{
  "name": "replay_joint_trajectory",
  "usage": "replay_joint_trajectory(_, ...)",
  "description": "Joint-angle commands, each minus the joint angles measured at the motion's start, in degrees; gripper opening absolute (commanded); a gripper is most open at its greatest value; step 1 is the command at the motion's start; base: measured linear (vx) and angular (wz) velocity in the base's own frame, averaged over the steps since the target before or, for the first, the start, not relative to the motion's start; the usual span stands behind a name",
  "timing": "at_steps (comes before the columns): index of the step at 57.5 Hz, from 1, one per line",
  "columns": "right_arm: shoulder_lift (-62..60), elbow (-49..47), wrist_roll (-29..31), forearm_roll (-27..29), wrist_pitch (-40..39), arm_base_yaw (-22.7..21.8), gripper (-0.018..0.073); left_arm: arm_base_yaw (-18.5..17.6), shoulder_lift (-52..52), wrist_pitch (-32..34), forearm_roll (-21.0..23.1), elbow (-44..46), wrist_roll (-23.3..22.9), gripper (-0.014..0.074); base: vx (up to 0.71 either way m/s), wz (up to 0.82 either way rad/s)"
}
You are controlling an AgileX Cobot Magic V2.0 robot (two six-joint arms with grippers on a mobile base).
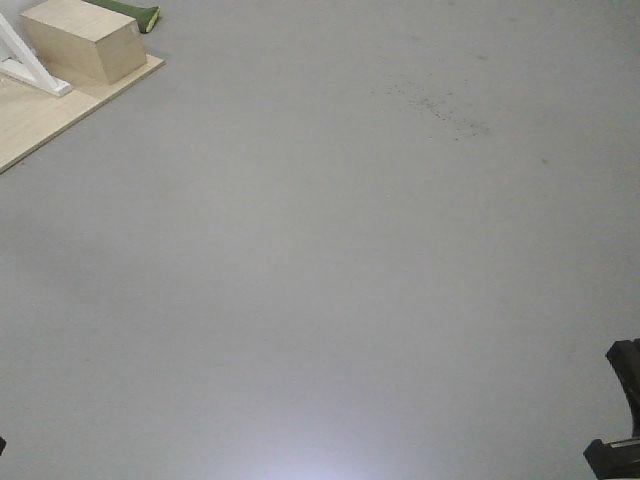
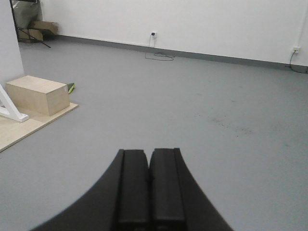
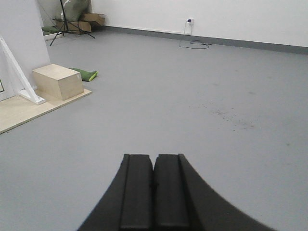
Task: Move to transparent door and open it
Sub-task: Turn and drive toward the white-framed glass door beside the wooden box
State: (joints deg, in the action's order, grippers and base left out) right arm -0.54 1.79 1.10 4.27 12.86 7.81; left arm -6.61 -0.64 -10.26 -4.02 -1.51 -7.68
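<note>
Only the transparent door's edge shows, at the far left of the right wrist view. A white brace [image 3: 19, 72] shows at far left, standing on a pale wooden platform [image 3: 19, 111] beside a wooden box [image 3: 57, 81], with a green object [image 3: 85, 74] just behind the box. Grey floor [image 1: 350, 280] fills the rest. The left pincer [image 2: 148, 160] and the right pincer [image 3: 153, 162] are both clenched, pads touching, holding nothing.

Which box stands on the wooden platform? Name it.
The pale wooden box, beside the white brace; the cardboard boxes lie on the floor by the far wall.
</note>
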Motion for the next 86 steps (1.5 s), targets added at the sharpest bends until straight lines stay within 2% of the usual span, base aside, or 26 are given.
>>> replay_joint_trajectory(1,-0.8,0.7,0.2,-0.1,-4.6,-0.4,0.0002,0.1,-0.8,4.6,0.2,-1.8,-0.2,0.0004,0.50,0.09)
replay_joint_trajectory(36,-0.8,0.7,0.2,-0.1,-4.5,-0.4,0.0002,0.1,-0.8,4.6,0.2,-1.8,-0.2,0.0004,0.53,0.18)
replay_joint_trajectory(86,-0.8,0.7,0.2,-0.1,-4.5,-0.4,0.0002,0.1,-0.8,4.6,0.2,-1.8,-0.2,0.0004,0.55,0.38)
